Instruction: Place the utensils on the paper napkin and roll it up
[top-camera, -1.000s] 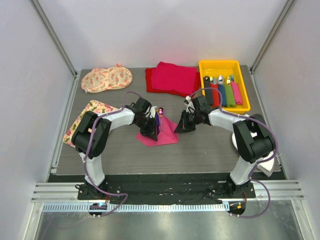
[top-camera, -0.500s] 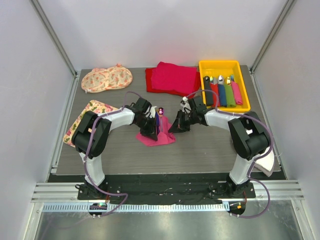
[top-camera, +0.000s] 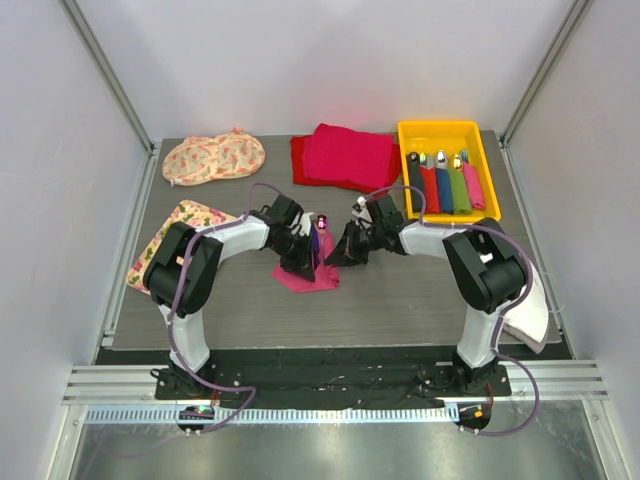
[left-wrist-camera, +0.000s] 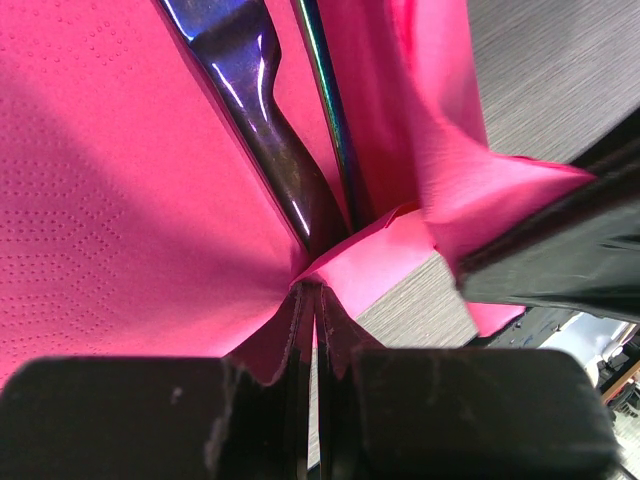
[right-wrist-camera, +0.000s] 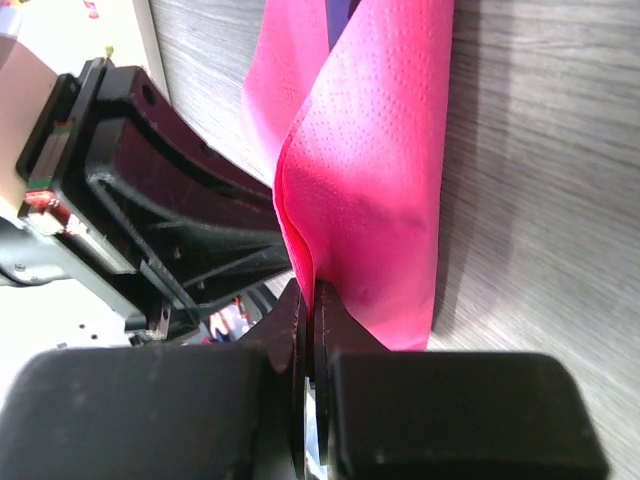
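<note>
The pink paper napkin (top-camera: 308, 275) lies mid-table, folded up around the dark blue-purple utensils (top-camera: 318, 240). My left gripper (top-camera: 303, 262) is shut on the napkin's front edge (left-wrist-camera: 330, 270); two shiny dark utensil handles (left-wrist-camera: 275, 150) lie on the sheet just ahead of the pinch. My right gripper (top-camera: 338, 252) is shut on the napkin's right edge (right-wrist-camera: 370, 200) and holds it lifted and folded over toward the left gripper, whose black body (right-wrist-camera: 170, 210) stands close beside it.
A yellow tray (top-camera: 445, 135) with several utensils rolled up in coloured napkins stands at the back right. A red-magenta folded cloth (top-camera: 345, 158) lies at the back middle. Floral mats lie at the back left (top-camera: 212, 157) and the left edge (top-camera: 172, 240).
My right gripper has moved left with the napkin's right edge, folding it over the utensils toward the left gripper. The left gripper has stayed in place.
</note>
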